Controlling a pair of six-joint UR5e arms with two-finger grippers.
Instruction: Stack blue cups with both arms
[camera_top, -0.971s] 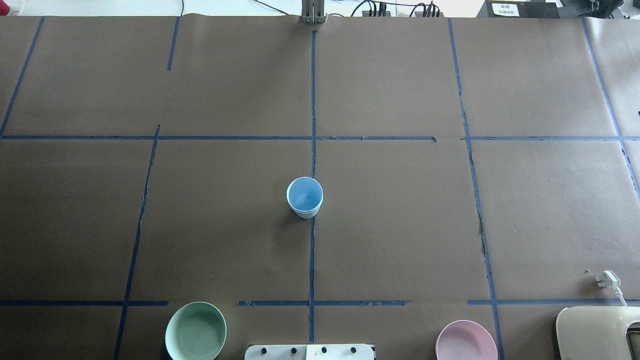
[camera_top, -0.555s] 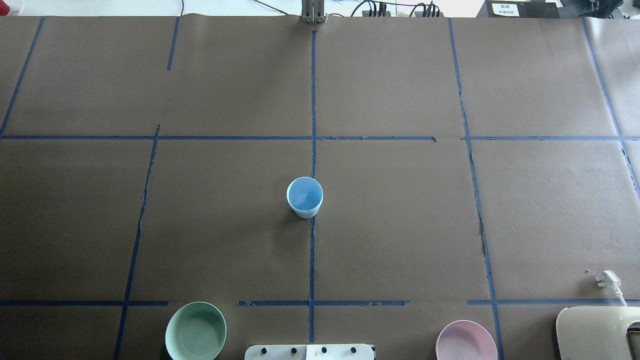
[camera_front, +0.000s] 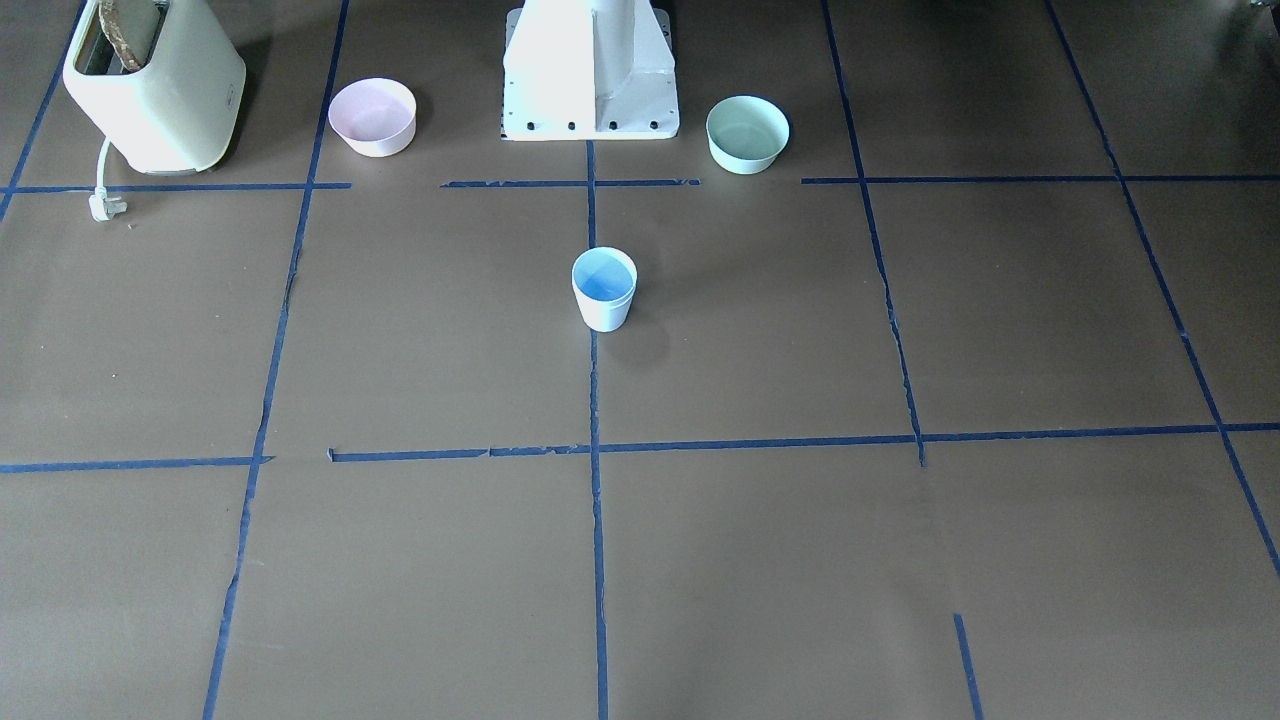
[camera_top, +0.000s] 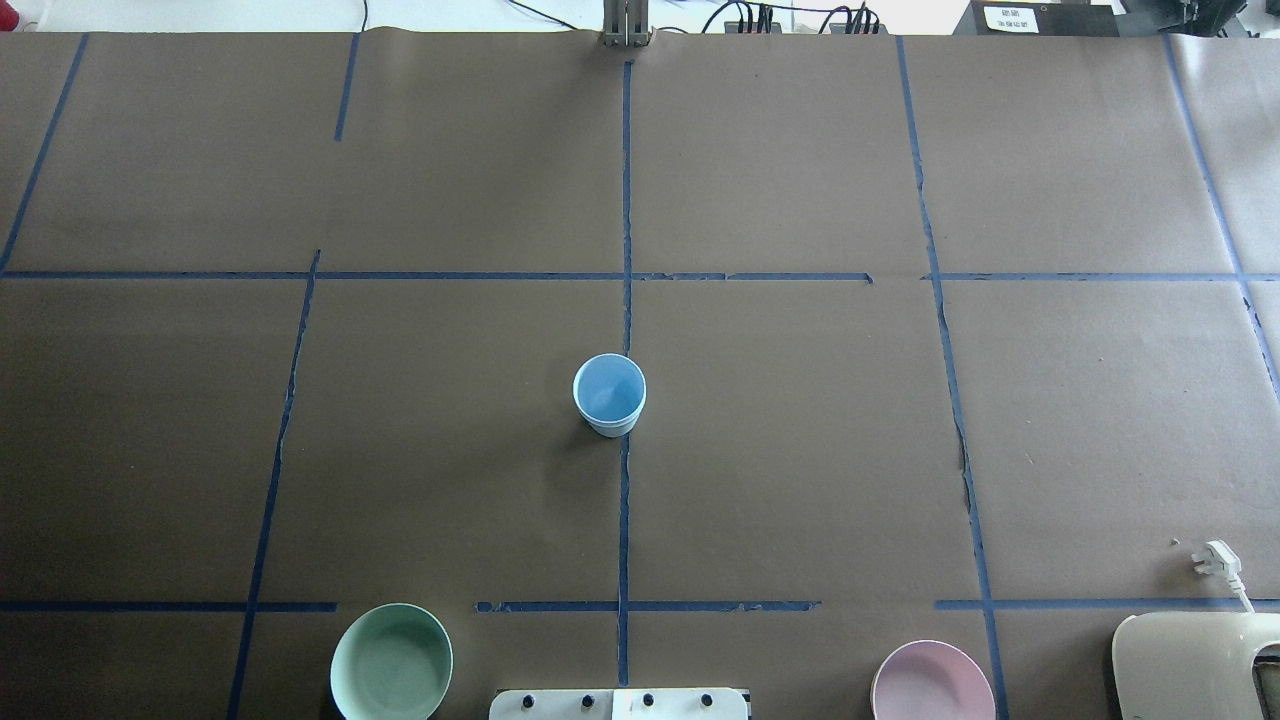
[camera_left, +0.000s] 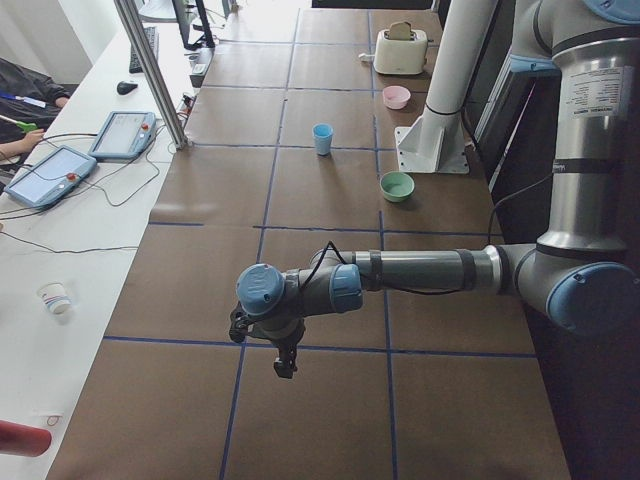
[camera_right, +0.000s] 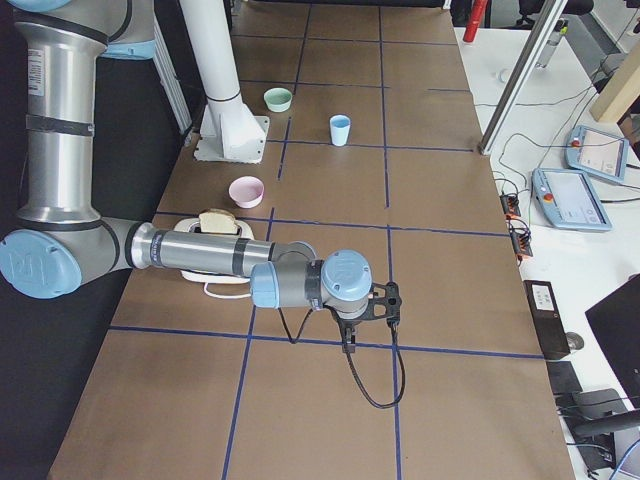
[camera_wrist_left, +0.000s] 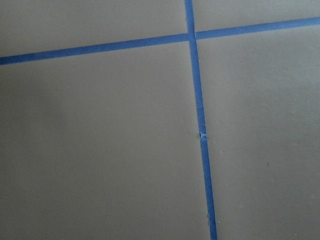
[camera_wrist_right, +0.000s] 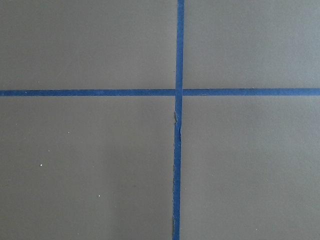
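Nothing moved; the blue cups (camera_top: 609, 394) stay upright.

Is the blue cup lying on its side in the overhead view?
No, the blue cup stands upright, open mouth up, on the centre tape line.

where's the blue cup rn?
Overhead view: the blue cup stands upright mid-table on the central tape line, straight out from the white pedestal base, with the green bowl on the robot's left and pink bowl on its right.
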